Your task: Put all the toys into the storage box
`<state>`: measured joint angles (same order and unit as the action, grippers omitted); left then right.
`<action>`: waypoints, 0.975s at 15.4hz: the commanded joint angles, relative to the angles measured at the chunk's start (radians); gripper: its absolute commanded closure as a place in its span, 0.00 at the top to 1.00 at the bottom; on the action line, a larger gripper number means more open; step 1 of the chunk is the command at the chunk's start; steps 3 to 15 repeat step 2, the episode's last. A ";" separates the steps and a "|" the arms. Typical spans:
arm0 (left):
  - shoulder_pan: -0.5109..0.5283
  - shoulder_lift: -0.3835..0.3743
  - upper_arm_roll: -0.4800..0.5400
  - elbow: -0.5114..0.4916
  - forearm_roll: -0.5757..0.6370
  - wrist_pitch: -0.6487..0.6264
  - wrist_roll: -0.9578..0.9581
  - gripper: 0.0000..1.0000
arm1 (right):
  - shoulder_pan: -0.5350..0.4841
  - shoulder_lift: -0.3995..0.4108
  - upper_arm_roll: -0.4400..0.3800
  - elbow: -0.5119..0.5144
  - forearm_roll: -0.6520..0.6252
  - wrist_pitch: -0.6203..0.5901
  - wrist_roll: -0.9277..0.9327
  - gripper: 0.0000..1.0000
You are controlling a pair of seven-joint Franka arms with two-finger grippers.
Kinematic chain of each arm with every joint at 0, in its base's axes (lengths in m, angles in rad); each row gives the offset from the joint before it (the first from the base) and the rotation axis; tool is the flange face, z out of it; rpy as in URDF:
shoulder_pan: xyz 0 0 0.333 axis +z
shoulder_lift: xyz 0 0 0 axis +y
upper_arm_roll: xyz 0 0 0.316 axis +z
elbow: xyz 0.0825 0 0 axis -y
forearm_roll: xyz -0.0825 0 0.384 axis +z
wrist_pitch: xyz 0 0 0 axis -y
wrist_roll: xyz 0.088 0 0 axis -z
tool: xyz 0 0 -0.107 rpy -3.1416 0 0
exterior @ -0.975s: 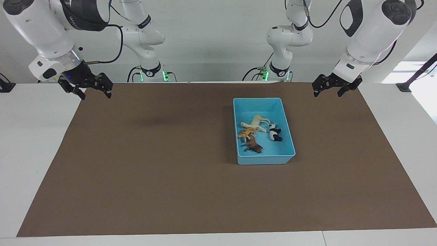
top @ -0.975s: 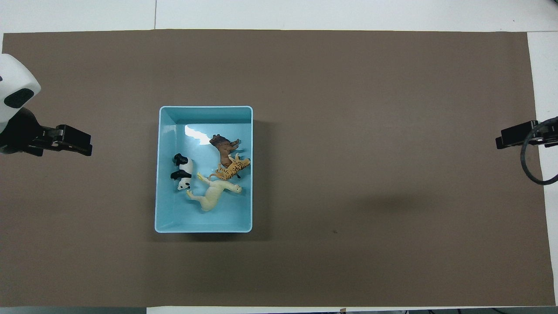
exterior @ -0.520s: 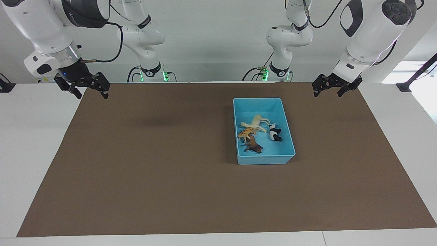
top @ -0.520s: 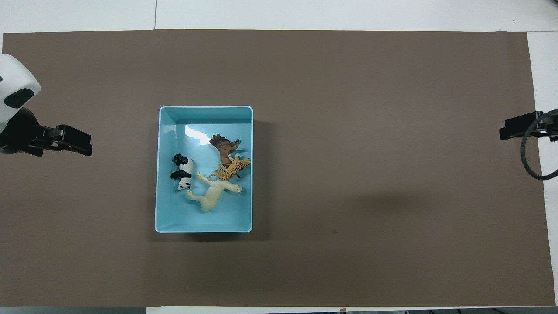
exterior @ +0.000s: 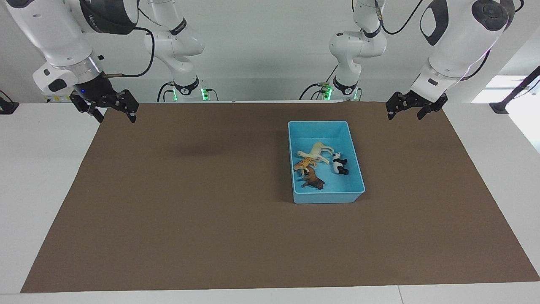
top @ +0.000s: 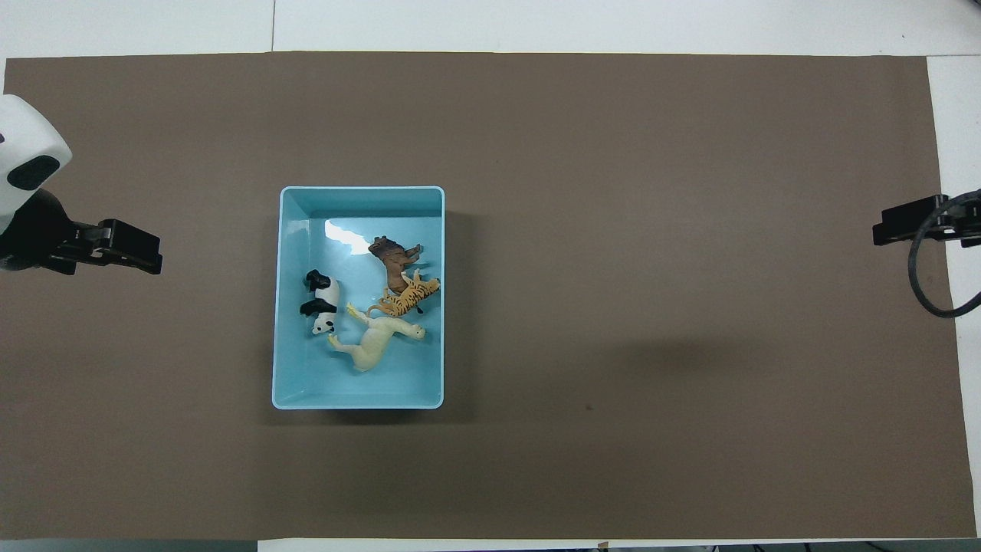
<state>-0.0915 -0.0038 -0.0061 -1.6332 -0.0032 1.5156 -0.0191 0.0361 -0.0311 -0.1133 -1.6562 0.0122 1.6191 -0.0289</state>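
Note:
The light blue storage box (exterior: 320, 123) stands on the brown mat, toward the left arm's end of the table; it also shows in the overhead view (top: 360, 189). All four toys lie inside it: the cream horse (exterior: 317, 151) (top: 375, 343), the orange cat (exterior: 304, 164) (top: 406, 297), the brown lion (exterior: 313, 180) (top: 391, 261) and the panda (exterior: 338, 164) (top: 322, 303). My left gripper (exterior: 404, 115) (top: 138, 249) is open and empty, raised over the mat's edge at its own end. My right gripper (exterior: 117, 118) (top: 893, 230) is open and empty, raised over the mat's edge at the other end.
The brown mat (exterior: 190, 211) covers most of the white table (exterior: 42, 190). Nothing but the box stands on it.
My right gripper has shifted slightly outward and up over its end of the mat. The left arm, the box and the toys have not moved.

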 commanded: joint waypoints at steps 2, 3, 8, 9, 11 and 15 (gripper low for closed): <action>0.004 -0.016 0.002 -0.010 -0.009 0.005 0.004 1.00 | -0.005 -0.009 0.006 -0.005 -0.014 0.016 0.018 1.00; 0.004 -0.016 0.002 -0.010 -0.009 0.005 0.004 1.00 | -0.005 -0.009 0.006 -0.005 -0.014 0.016 0.018 1.00; 0.004 -0.016 0.002 -0.010 -0.009 0.005 0.004 1.00 | -0.005 -0.009 0.006 -0.005 -0.014 0.016 0.018 1.00; 0.004 -0.016 0.002 -0.010 -0.009 0.005 0.004 1.00 | -0.005 -0.009 0.006 -0.005 -0.014 0.016 0.018 1.00; 0.004 -0.016 0.002 -0.010 -0.009 0.005 0.004 1.00 | -0.005 -0.009 0.006 -0.005 -0.014 0.016 0.018 1.00; 0.004 -0.016 0.002 -0.010 -0.009 0.005 0.004 1.00 | -0.005 -0.009 0.006 -0.005 -0.014 0.016 0.018 1.00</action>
